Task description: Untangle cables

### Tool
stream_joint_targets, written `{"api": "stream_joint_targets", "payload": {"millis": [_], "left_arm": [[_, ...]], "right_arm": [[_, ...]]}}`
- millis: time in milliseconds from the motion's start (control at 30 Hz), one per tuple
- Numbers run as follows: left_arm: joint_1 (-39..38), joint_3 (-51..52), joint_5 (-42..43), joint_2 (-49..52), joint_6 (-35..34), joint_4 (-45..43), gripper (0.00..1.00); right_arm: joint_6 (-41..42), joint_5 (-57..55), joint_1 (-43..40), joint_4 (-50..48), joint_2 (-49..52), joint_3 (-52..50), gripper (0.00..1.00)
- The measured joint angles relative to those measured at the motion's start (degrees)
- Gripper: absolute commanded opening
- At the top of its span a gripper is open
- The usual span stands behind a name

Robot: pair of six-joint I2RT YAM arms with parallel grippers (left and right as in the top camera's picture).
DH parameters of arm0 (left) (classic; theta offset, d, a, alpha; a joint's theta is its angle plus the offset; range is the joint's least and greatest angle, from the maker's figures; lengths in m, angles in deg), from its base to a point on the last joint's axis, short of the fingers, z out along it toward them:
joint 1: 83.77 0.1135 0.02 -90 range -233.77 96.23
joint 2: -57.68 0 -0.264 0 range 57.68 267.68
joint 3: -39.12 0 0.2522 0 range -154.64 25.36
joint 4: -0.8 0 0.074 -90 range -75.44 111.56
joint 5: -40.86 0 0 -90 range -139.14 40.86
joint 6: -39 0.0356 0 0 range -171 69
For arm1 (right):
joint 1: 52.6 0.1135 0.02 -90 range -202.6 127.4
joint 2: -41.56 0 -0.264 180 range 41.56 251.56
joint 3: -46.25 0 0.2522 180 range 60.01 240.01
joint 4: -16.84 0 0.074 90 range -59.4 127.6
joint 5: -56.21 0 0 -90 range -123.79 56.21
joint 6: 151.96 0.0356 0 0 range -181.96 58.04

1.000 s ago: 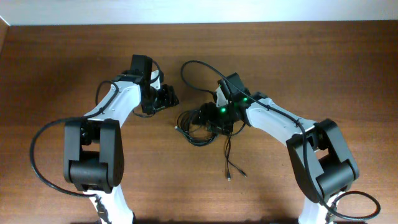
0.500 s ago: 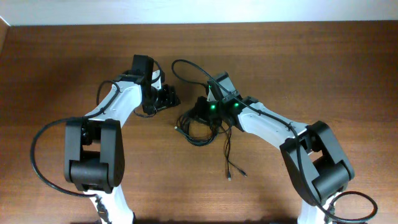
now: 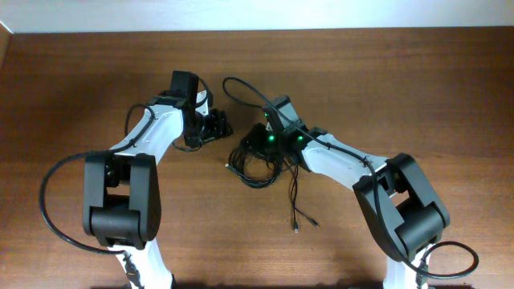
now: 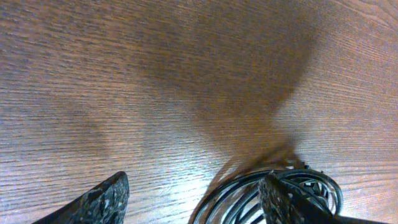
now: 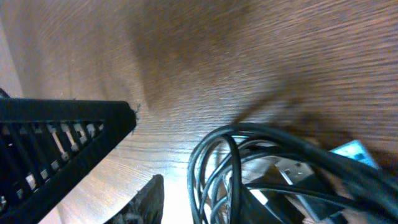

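Cable tangle mid-table, right arm over it, left arm beside it.
Cables (image 3: 255,164): thin glossy black cords in a round coil of overlapping loops on the matte wood-grain table (image 3: 418,88). Loose tails run toward the arm bases. A flat silvery USB plug (image 5: 292,171) sits inside the loops. Left gripper (image 3: 217,126): rough black fingers spread, bare wood between, near the coil. Right gripper (image 3: 255,147): over the coil, ribbed finger (image 5: 62,143) visible, view blurry, can't tell if it pinches anything.

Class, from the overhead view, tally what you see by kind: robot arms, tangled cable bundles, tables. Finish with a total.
Robot arms: 2 (left arm, right arm)
Cable bundle: 1
Table: 1
Total: 4
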Motion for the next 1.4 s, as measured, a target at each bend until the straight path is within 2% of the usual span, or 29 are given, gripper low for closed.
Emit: {"api": "stream_joint_targets", "payload": {"millis": [133, 167, 300, 333, 367, 433, 467, 500, 600, 733, 800, 967, 1167, 1300, 1367, 1400], "left_arm": [[0.00, 0.00, -0.02, 0.00, 0.00, 0.22, 0.68], [0.00, 0.00, -0.02, 0.00, -0.02, 0.50, 0.67], [0.02, 0.00, -0.26, 0.00, -0.02, 0.74, 0.70], [0.02, 0.00, -0.70, 0.00, -0.04, 0.74, 0.72], [0.07, 0.00, -0.92, 0.00, -0.07, 0.74, 0.74], [0.07, 0.00, -1.18, 0.00, -0.26, 0.76, 0.82], [0.07, 0.00, -1.33, 0.00, -0.46, 0.74, 0.90], [0.07, 0.00, -1.33, 0.00, -0.63, 0.68, 0.92], [0.07, 0.00, -0.83, 0.00, -0.85, -0.22, 0.94], [0.11, 0.00, -0.15, 0.00, -0.98, -0.57, 0.94], [0.11, 0.00, 0.04, 0.00, -0.98, -0.59, 0.94], [0.11, 0.00, 0.24, 0.00, -1.05, -0.63, 0.95], [0.11, 0.00, 0.24, 0.00, -1.05, -0.63, 0.95], [0.11, 0.00, 0.24, 0.00, -1.05, -0.59, 0.96], [0.11, 0.00, 0.26, 0.00, -1.05, -0.59, 0.95], [0.11, 0.00, 0.26, 0.00, -1.05, -0.61, 0.96]], "right_arm": [[0.26, -0.39, 3.72, -3.85, 0.11, -0.07, 0.32], [0.35, -0.39, 4.02, -3.85, 0.11, -0.07, 0.28], [0.57, -0.42, 4.07, -1.70, 0.11, -0.07, 0.28], [0.59, -0.42, 4.07, -1.66, 0.11, -0.07, 0.09], [0.59, -0.39, 4.07, -1.64, 0.11, -0.07, 0.04], [0.68, 0.07, 4.02, -1.60, 0.11, -0.07, 0.04], [0.70, 1.55, 3.65, -2.38, 0.11, -0.09, 0.04], [0.63, 3.48, 3.23, -3.23, 0.11, -0.11, 0.04], [-3.54, 14.93, -1.62, -7.04, -2.58, -0.55, 0.04], [-6.08, 22.40, -4.63, -7.72, -19.02, -0.81, 0.04], [-6.32, 24.04, -4.61, -11.32, -26.95, -0.74, 0.04], [-2.40, 24.74, -4.61, -31.85, -35.69, -1.11, 0.04], [-1.40, 17.18, -4.61, -39.93, -38.93, -1.09, 0.04], [6.64, 16.17, -5.11, -34.21, -38.93, -0.96, 0.04], [2.43, 15.10, -5.70, -23.63, -39.26, -0.48, 0.04], [3.85, 12.11, -7.06, -13.07, -39.23, -0.28, 0.04]]}}
